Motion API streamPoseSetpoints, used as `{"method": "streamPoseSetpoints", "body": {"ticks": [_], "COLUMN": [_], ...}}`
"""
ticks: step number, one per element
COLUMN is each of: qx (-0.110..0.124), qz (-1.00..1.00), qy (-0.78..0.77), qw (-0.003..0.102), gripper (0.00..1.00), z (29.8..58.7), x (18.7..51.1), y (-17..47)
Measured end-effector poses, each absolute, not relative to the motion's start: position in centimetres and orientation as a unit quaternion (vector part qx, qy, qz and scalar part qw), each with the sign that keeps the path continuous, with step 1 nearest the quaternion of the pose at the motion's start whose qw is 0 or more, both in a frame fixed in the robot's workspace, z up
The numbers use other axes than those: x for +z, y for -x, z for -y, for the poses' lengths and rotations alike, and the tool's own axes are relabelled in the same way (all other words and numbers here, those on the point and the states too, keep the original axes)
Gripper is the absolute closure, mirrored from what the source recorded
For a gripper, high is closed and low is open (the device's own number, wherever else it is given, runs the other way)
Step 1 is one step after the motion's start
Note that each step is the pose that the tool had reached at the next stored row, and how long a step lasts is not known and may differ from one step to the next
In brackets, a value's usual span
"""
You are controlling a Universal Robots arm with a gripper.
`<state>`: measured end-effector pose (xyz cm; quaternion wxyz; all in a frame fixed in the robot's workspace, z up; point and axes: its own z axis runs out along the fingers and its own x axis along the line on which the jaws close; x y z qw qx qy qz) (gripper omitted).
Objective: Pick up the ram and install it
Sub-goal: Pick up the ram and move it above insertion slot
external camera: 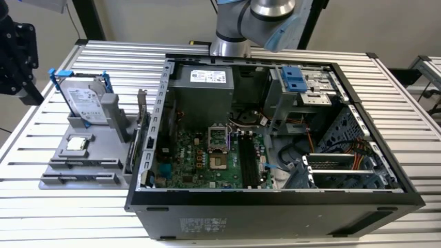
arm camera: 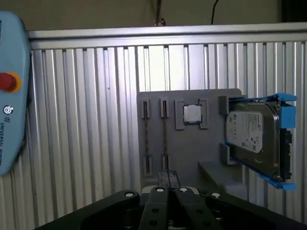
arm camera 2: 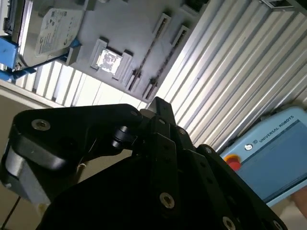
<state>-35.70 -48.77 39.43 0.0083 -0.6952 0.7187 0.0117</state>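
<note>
Slatted table (external camera: 96, 57) in the exterior view carries an open computer case (external camera: 276, 201) with its motherboard (external camera: 206, 155) bare. On the exterior view's left we see a grey tray (external camera: 103, 155), where a hard drive (external camera: 86, 103) stands in a blue frame and a processor chip (external camera: 77, 143) lies flat. The arm (external camera: 255, 20) stands behind the case.

In the second wrist view the gripper (arm camera 2: 158, 104) hangs well apart from the tray.

In the first wrist view its fingertips meet with no gap we can find, and we see nothing between them. The ram (arm camera: 164, 139) shows as a thin strip on edge between the tray's end holders. A second such strip (arm camera: 146, 139) sits just beside it, near the processor chip.
</note>
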Motion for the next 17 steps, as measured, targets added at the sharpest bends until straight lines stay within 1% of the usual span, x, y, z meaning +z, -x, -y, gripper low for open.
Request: {"method": "streamPoseSetpoints", "body": {"ticks": [17], "qx": [0.012], "qz": [-0.703], "qy": [0.711], "qw": [0.008], "gripper": [1.0], "z": [48.77], "x": [39.43], "y": [35.7]}}
